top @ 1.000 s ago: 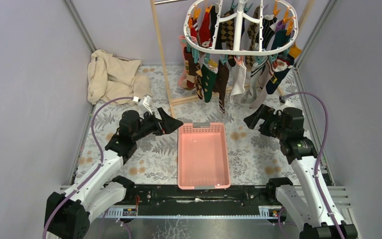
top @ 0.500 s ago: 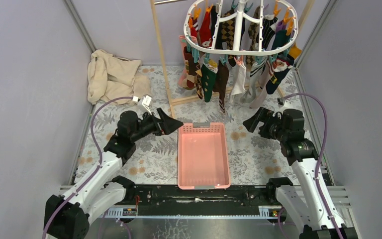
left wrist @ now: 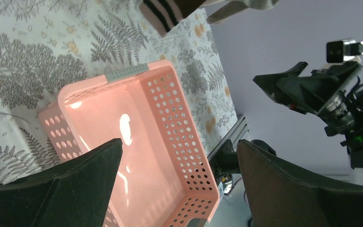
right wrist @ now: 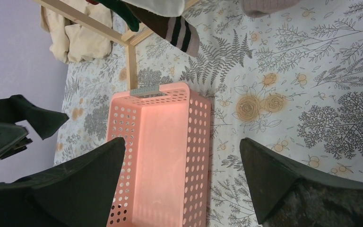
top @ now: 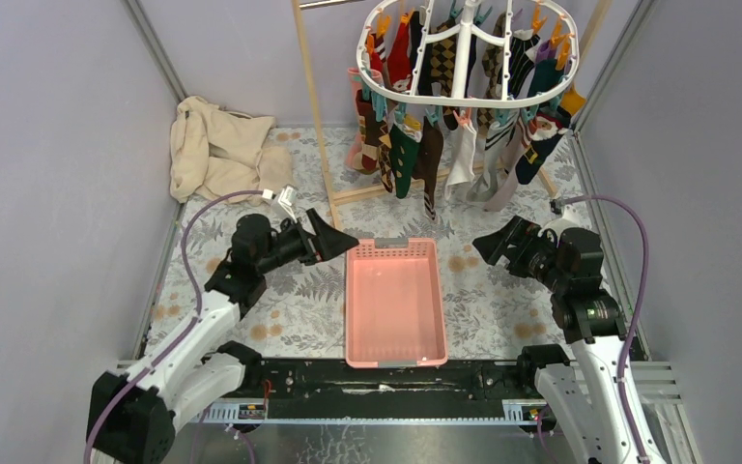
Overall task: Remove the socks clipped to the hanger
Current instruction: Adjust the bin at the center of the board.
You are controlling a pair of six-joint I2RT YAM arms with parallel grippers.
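- Top external view: the hanger [top: 462, 58] hangs from the wooden frame [top: 314, 106] at the far side of the table [top: 502, 300]. Its oval lies from left to right.
- The socks [top: 406, 155] fill its rim. Each one is clipped at the cuff and hangs straight down, so its long axis is vertical and the toe is the lowest part.
- None of the socks lies in the pink basket [top: 352, 300], which stands between the two arms, nearer to you than the hanger.
- The right gripper [top: 491, 244] is just nearer than the right end of the row, and lower. The toes hang a little beyond and above it. I judge this arm to be the nearer one, and it must go forward and up.
- Its jaws stand wide apart and hold nothing. In the right wrist view, a striped toe [right wrist: 179, 33] shows above the open fingers [right wrist: 283, 184].
- The left gripper [top: 336, 234] is beside the far left corner of the basket, also wide open and empty. The socks lie beyond it and to its right.
- A beige cloth [top: 217, 150] lies at the far left, well apart from all this.
- Compared with one second ago, the right arm has drawn back toward you and a little to the right. The left arm has hardly moved. The hanger carries the same socks.
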